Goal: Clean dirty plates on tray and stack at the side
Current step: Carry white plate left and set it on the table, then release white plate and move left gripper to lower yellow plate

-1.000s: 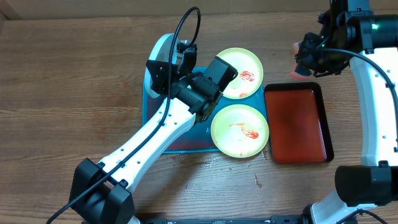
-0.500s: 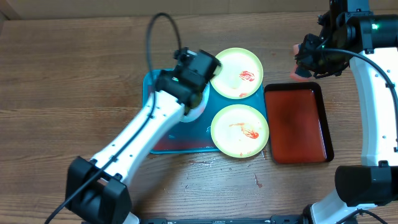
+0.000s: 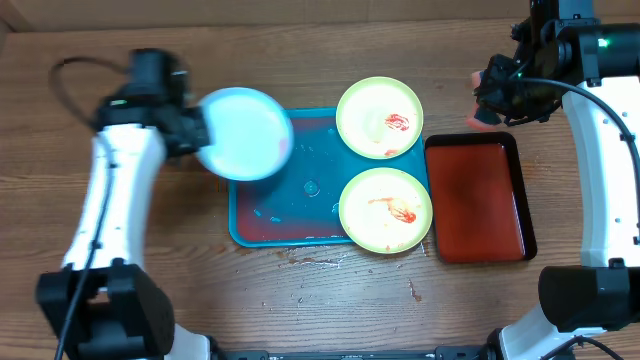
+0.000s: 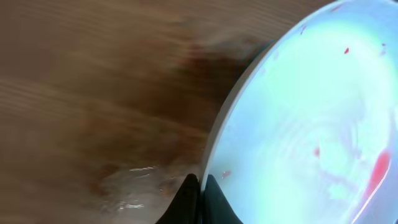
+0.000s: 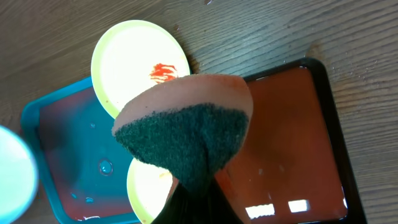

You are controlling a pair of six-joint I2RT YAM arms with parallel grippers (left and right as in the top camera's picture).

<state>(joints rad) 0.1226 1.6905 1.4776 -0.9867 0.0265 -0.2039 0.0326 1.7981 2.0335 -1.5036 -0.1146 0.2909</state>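
Observation:
My left gripper (image 3: 190,140) is shut on the rim of the light-blue plate (image 3: 245,133) and holds it over the left edge of the teal tray (image 3: 290,200). In the left wrist view the jaws (image 4: 200,186) pinch the plate's edge (image 4: 298,124), which bears small red specks. Two yellow-green plates with red sauce smears lie on the tray's right side, one at the back (image 3: 379,118) and one at the front (image 3: 385,210). My right gripper (image 3: 487,100) is shut on a folded green-and-orange sponge (image 5: 186,137), held above the back of the dark tray.
A smaller dark red-and-black tray (image 3: 480,197) lies right of the teal tray, touching the plates' side. Small red sauce spots mark the wooden table (image 3: 415,290) in front of the trays. The teal tray's inside is wet, with droplets.
My left arm has swung left, carrying the light-blue plate off the tray's middle toward its left edge. The right arm and the sponge have not moved.

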